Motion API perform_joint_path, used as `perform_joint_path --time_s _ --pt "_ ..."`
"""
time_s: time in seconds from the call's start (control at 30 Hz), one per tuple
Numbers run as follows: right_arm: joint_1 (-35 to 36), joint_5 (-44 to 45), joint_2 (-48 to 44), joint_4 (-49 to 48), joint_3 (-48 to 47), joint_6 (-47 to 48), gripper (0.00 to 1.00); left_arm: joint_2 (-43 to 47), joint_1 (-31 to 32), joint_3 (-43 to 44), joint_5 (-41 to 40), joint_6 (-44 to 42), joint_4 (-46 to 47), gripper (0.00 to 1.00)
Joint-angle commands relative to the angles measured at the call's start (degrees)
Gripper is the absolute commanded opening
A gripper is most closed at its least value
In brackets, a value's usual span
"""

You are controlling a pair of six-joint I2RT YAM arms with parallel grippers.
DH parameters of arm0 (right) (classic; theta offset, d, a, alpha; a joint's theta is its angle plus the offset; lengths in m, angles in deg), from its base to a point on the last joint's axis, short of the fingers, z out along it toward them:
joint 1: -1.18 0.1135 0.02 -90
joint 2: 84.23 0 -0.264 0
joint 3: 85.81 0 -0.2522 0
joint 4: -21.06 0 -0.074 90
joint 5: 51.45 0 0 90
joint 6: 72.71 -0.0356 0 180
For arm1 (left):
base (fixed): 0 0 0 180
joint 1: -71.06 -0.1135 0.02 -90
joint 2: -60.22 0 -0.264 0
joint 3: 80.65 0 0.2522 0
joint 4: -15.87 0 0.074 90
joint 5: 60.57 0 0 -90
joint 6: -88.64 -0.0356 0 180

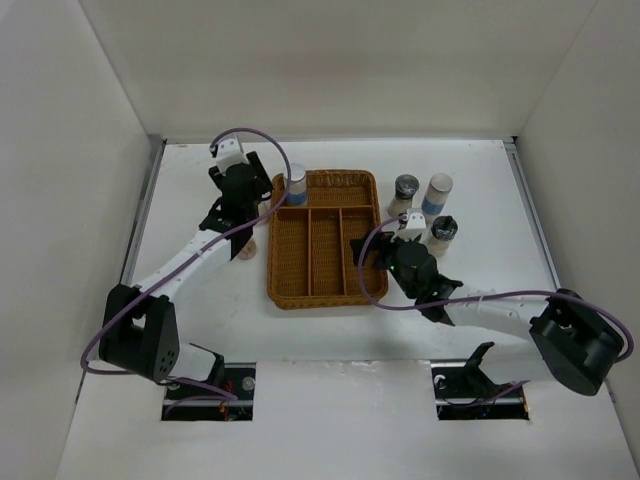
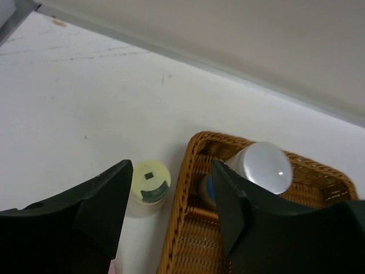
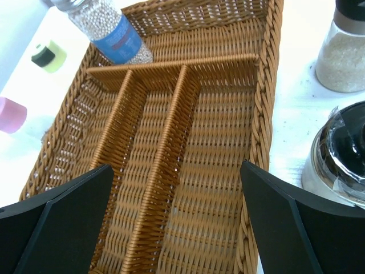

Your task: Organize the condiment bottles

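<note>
The brown wicker divided tray (image 1: 322, 280) lies mid-table. A grey-capped, blue-labelled jar (image 1: 296, 184) stands in its far left corner and shows in the left wrist view (image 2: 263, 167) and the right wrist view (image 3: 114, 31). My left gripper (image 1: 250, 205) is open and empty above the tray's left rim (image 2: 181, 228), with a yellow-capped jar (image 2: 150, 182) on the table between its fingers. A pink-capped jar (image 1: 247, 247) stands left of the tray. My right gripper (image 1: 372, 252) is open and empty over the tray's right compartment (image 3: 228, 171). Three jars (image 1: 406, 190) (image 1: 437, 193) (image 1: 441, 232) stand right of the tray.
White walls enclose the table on three sides. In the right wrist view a black-capped jar (image 3: 336, 160) stands close to the tray's right rim, and a jar of beige grains (image 3: 345, 51) stands beyond it. The left arm's cable (image 1: 270, 150) loops over the tray's far left corner.
</note>
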Motion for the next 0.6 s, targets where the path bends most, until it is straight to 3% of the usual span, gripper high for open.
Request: perform_joint_path --time_s 0.0,0.37,0.57 --pt "-0.34 -0.79 0.75 -1.86 -1.67 -0.64 1.0 -1.28 -1.15 -1.67 2.22 2.22 -1.12 0.56" --pt "-0.26 -0.96 1.37 -1.86 -2.02 -0.29 1.0 -10.77 -3.26 1.31 4.51 1.51 -1.73 0.58" --pt "-0.26 -1.05 1.45 -1.77 -2.02 -0.38 1.0 -13.68 -4.49 1.67 4.16 2.39 -1.12 0.53"
